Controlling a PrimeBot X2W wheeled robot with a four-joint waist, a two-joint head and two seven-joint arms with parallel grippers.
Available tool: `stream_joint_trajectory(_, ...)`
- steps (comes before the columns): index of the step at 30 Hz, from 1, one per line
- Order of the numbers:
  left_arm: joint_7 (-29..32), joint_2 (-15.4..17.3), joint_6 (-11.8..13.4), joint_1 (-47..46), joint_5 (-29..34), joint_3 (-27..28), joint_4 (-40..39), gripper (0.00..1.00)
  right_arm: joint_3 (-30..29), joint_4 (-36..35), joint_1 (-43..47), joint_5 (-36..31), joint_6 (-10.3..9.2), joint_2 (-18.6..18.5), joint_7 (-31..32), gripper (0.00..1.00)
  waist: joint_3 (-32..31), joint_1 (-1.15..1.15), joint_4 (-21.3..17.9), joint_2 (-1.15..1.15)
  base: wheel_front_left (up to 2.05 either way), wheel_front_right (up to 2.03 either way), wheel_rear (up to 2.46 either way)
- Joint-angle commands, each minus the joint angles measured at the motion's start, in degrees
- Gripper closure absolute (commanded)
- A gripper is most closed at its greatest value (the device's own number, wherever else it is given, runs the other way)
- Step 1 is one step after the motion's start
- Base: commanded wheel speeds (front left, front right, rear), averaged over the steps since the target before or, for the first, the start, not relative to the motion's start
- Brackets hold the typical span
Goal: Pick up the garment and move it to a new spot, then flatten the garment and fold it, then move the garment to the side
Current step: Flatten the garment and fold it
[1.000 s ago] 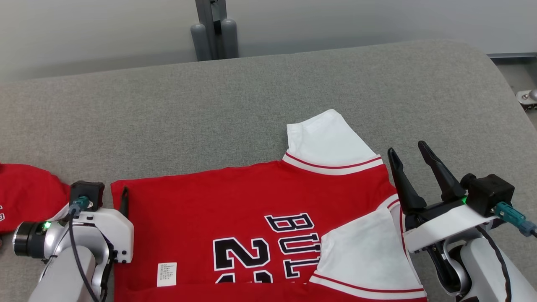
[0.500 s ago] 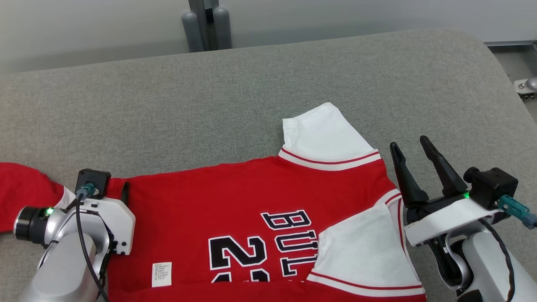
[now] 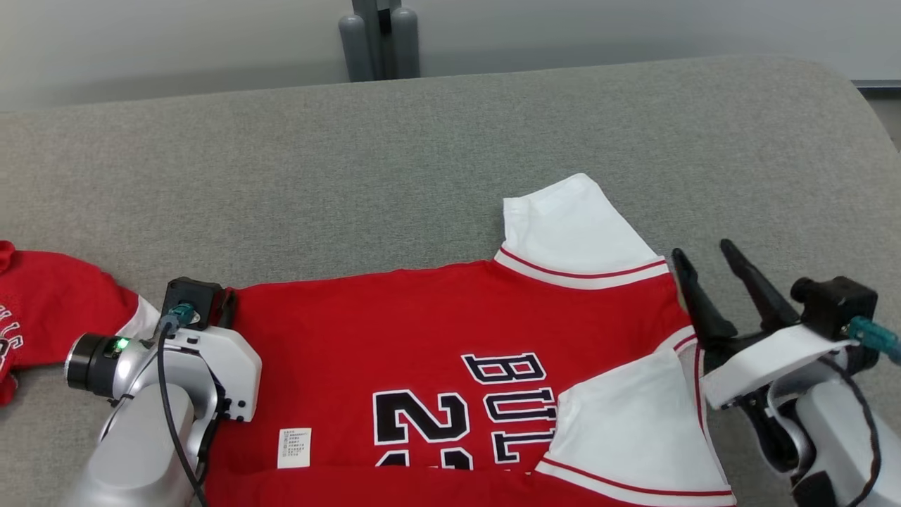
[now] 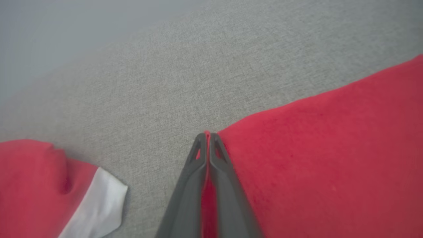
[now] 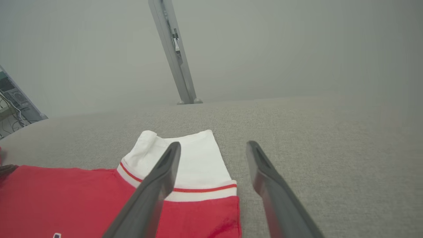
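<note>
The garment [image 3: 436,331] is a red jersey with white sleeves and black lettering, lying flat on the grey cloth surface [image 3: 352,162]. One white sleeve is folded in over its right side. My left gripper [image 3: 227,304] sits at the jersey's far left corner. In the left wrist view its fingers [image 4: 207,135] are pressed together with a strip of the red cloth [image 4: 314,148] between them. My right gripper [image 3: 702,250] stands open just off the jersey's right edge, beside the far white sleeve [image 5: 198,162], with nothing between its fingers [image 5: 158,185].
A second red piece of clothing with a white cuff [image 3: 42,324] lies at the far left, close to my left wrist. A grey post [image 3: 380,39] rises behind the surface's far edge. The surface rounds off at the right.
My left gripper has closed on the jersey's far left corner. The head camera has shifted a little; the right gripper has moved down a little and stays open.
</note>
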Motion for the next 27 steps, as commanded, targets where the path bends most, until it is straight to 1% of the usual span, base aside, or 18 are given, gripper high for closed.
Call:
stream_joint_trajectory(1,-0.4,-0.2,0.0,-1.1,-0.2,-0.3,-0.4,1.0,0.3,1.5,-2.3,0.8,0.0,-2.1,-0.1,0.0,0.3,0.0,1.2,0.0,0.0,0.0,0.0)
stream_joint_trajectory(4,-1.3,-1.2,0.1,-1.7,-0.2,-0.7,-1.1,1.0,2.2,5.2,-6.3,2.4,0.0,-4.0,0.8,0.0,1.1,0.0,3.0,0.0,0.0,0.0,0.0)
stream_joint_trajectory(6,-2.3,-1.9,0.4,-2.1,-0.1,-1.0,-1.6,1.0,3.6,7.7,-9.5,3.7,0.0,-5.1,2.5,0.0,1.8,0.0,4.2,0.0,0.0,0.0,0.0)
stream_joint_trajectory(10,-3.1,-3.5,0.2,-3.1,0.3,-2.0,-2.2,1.0,6.5,12.1,-15.9,8.5,0.0,-5.9,6.7,0.0,3.4,0.0,6.5,0.0,0.0,0.0,0.0)
stream_joint_trajectory(13,-3.5,-4.2,-0.2,-4.1,0.5,-2.6,-2.2,1.0,8.4,15.3,-20.3,13.5,0.0,-5.9,10.2,0.0,4.5,0.0,8.1,0.0,0.0,0.0,0.0)
stream_joint_trajectory(15,-3.8,-4.9,-0.4,-4.8,0.2,-2.7,-2.3,1.0,8.2,17.0,-22.9,18.4,0.0,-5.1,12.9,0.0,5.4,0.0,9.0,0.0,0.0,0.0,0.0)
stream_joint_trajectory(17,-4.1,-5.1,-0.4,-5.2,0.0,-2.9,-2.2,1.0,9.6,18.6,-25.2,21.1,0.0,-5.8,15.5,0.0,6.1,0.0,9.8,0.0,0.0,0.0,0.0)
stream_joint_trajectory(22,-4.6,-6.1,-0.7,-6.4,-0.1,-3.5,-1.6,1.0,13.1,23.6,-29.6,24.5,0.01,-6.8,19.7,0.0,7.3,0.0,11.3,0.0,0.0,0.0,0.0)
stream_joint_trajectory(27,-5.0,-6.4,-0.9,-7.1,-0.2,-4.0,-0.4,1.0,17.1,27.9,-32.2,25.0,0.01,-7.4,22.1,0.0,7.8,0.0,12.1,0.0,0.0,0.0,0.0)
